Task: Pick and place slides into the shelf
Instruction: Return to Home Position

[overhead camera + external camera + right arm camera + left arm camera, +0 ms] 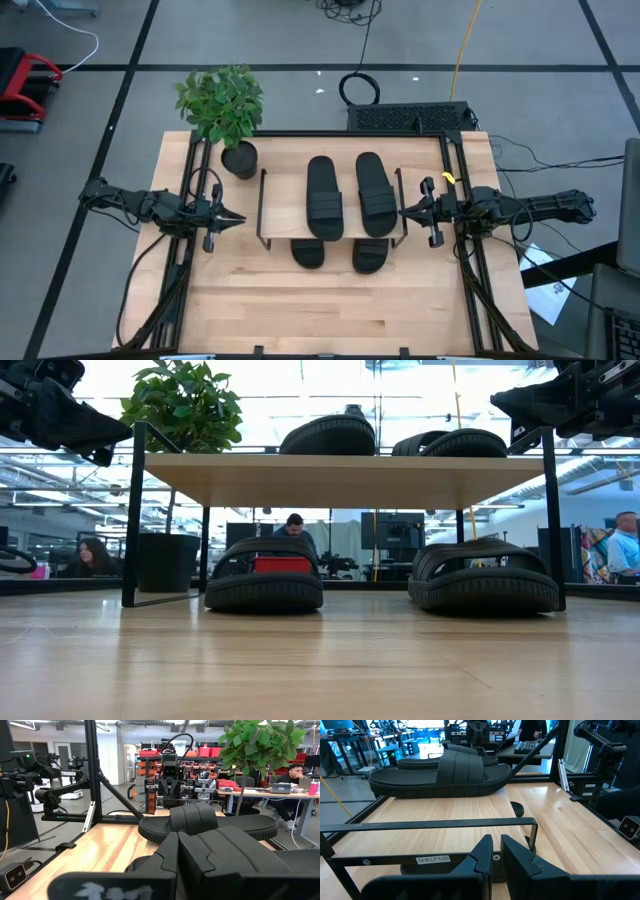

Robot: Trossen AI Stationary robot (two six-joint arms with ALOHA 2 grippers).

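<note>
From above, the shelf (pixel 285 205) stands mid-worktop (pixel 300 310) with all four slides housed. The top-left slide (pixel 324 196) and top-right slide (pixel 375 194) lie side by side on its board. The lower-left slide (pixel 308 253) and lower-right slide (pixel 370 256) poke out from under its front edge. The left gripper (pixel 236 217) sits just beside one end of the frame and the right gripper (pixel 404 210) just beside the other, both with fingers together on nothing. A potted plant (pixel 222 105) stands near the shelf's back corner on the left arm's side.

At worktop height, the lower pair rests flat between the black legs, the upper pair sits on the board, and both grippers hang at about board level.

The left wrist camera looks past its closed fingers (pixel 482 856) at the wire end-frame (tagged SHELF1(3)) close ahead, with a slide (pixel 440 775) on the board beyond.

The right wrist camera shows its fingers (pixel 210 855) pressed together, and the top-right slide lies just past them.

The placing looks done, so the risk lies in the retreat. Either gripper is close enough that a sideways swing could clip the frame and nudge the light shelf, skewing the top pair. A low sweep could also drag the protruding lower soles, or the left arm could brush the plant.
</note>
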